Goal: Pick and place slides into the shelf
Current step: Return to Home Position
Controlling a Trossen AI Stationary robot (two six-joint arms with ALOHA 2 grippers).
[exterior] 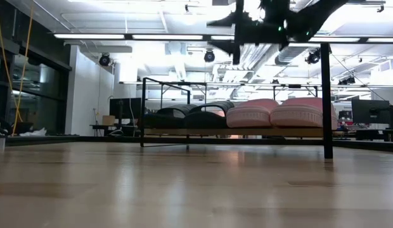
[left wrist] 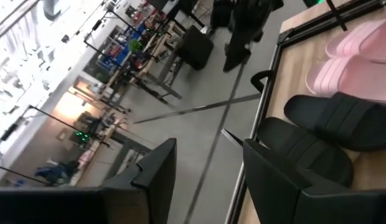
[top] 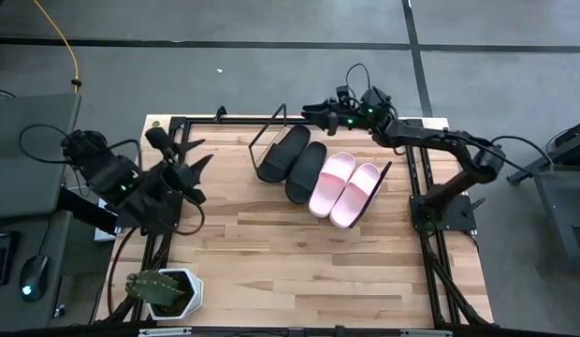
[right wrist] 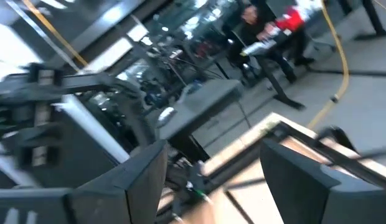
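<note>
**All four slides on the shelf, both grippers empty**

Here's the shelf (exterior: 203, 132). The black pair (top: 288, 153) sits toward its left end and the pink pair (top: 332, 183) toward its right, soles down and packed close in one row. No finger is touching any of them.

The right gripper (top: 313, 112) hangs in the air just past the shelf's far side, up by the black slides. Its fingers (right wrist: 143, 177) are spread wide with nothing between them. The left gripper (top: 196, 157) sits well off the shelf's left end, facing the black pair. Its fingers (left wrist: 152, 171) are spread too, and it holds nothing.

Thin black wire frames stand up at both ends of the shelf. On its near side the butcher-block tabletop (top: 290, 262) runs wide and bare. A potted cactus (top: 159, 290) stands well away from the shelf, at the near left corner of the table.

Beyond the shelf there is grey floor, and from table height you can see bright strip lights and desks across the room.
</note>
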